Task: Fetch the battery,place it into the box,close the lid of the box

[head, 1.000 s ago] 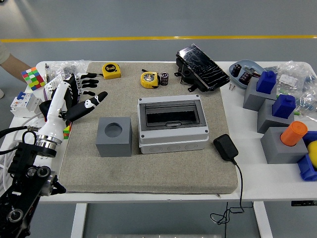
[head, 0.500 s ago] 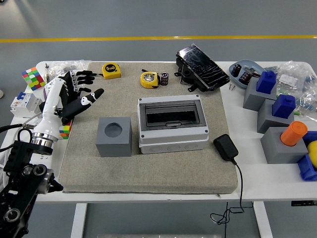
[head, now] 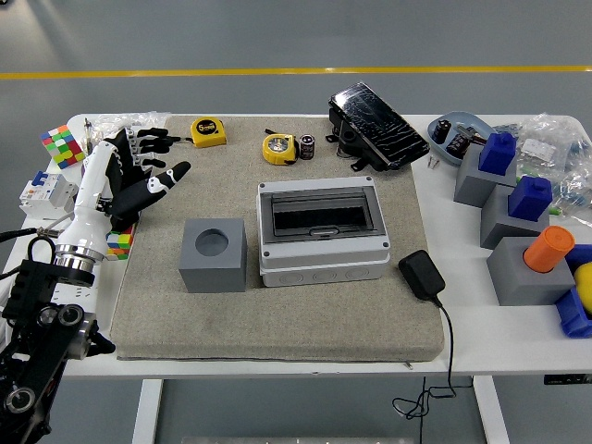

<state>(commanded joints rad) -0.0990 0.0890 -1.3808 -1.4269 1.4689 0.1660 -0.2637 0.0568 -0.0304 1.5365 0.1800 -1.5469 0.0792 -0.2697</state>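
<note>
White desk with beige-grey mat. Left hand: black fingers, white forearm shell, silver wrist ring. Light grey box with dark smoky lid. Grey cube block with round hole. Two yellow tape measures, one black face, one silver-grey. Battery black with a silver end. Glossy black panel. Black adapter, black cable. Multicolour cube: red, green, yellow, white squares. Grey blocks at right hold blue pieces and orange cylinder. Yellow ball. Grey floor, yellow stripe.
</note>
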